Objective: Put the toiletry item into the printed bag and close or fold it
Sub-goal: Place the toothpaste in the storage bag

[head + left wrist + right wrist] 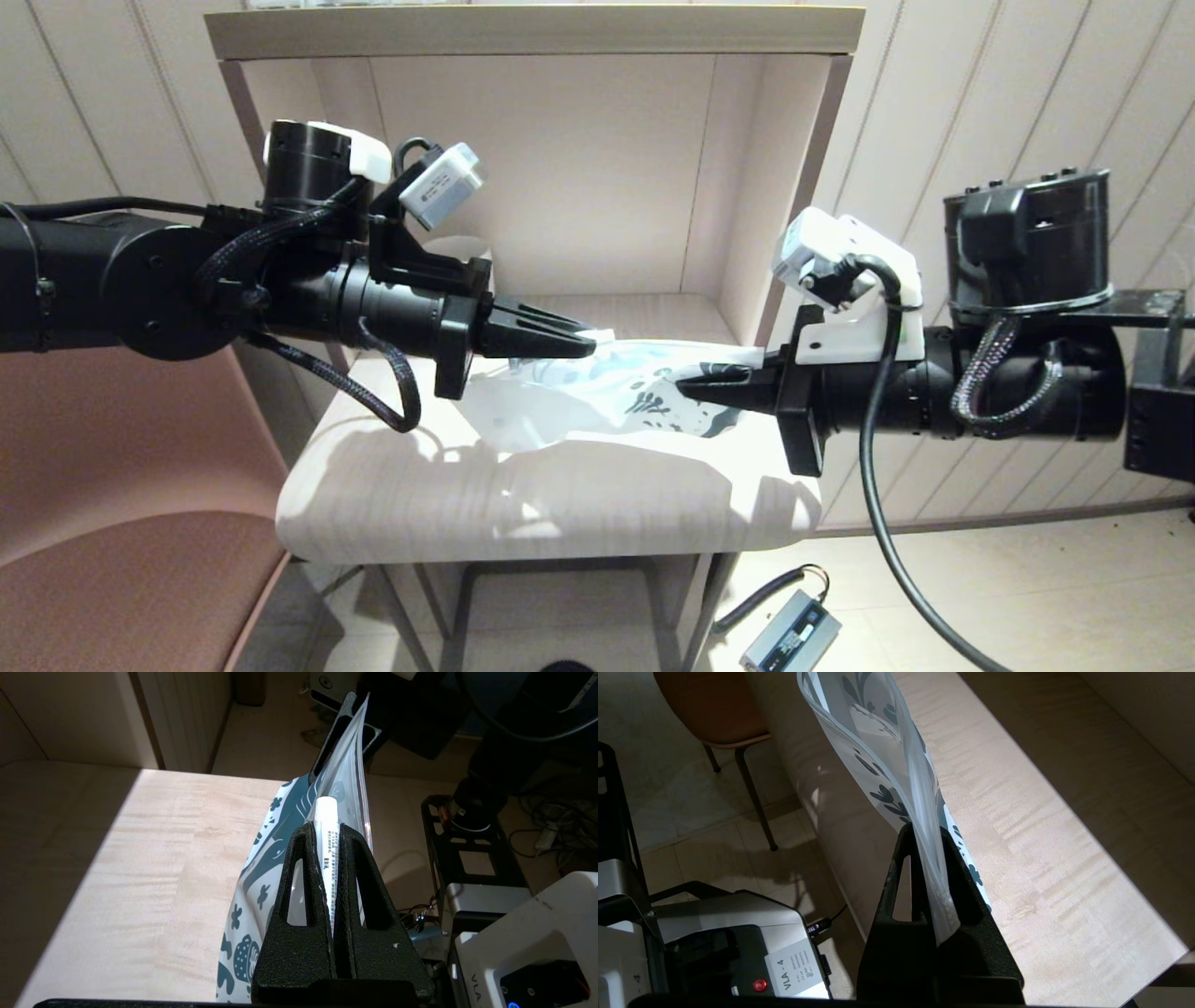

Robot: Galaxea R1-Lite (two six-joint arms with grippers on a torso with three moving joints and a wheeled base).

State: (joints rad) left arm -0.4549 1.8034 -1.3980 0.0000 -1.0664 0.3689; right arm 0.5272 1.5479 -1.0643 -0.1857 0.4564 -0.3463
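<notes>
The printed bag (611, 392), white translucent plastic with dark blue prints, is held up by my right gripper over the table. My left gripper (590, 347) is shut on the toiletry item (324, 812), a slim white tube with small print. The tube's tip pokes out past the fingers against the bag (261, 858); I cannot tell whether it is inside. My right gripper (686, 387) is shut on the bag's edge. In the right wrist view the bag's clear strip edge (920, 812) runs down between that gripper's (926, 833) fingers.
The pale wooden table (560, 509) lies under the bag, with an open shelf box (560, 187) behind it. A brown chair (112, 485) stands at the left. A small power adapter (789, 635) and cable lie on the floor at the right.
</notes>
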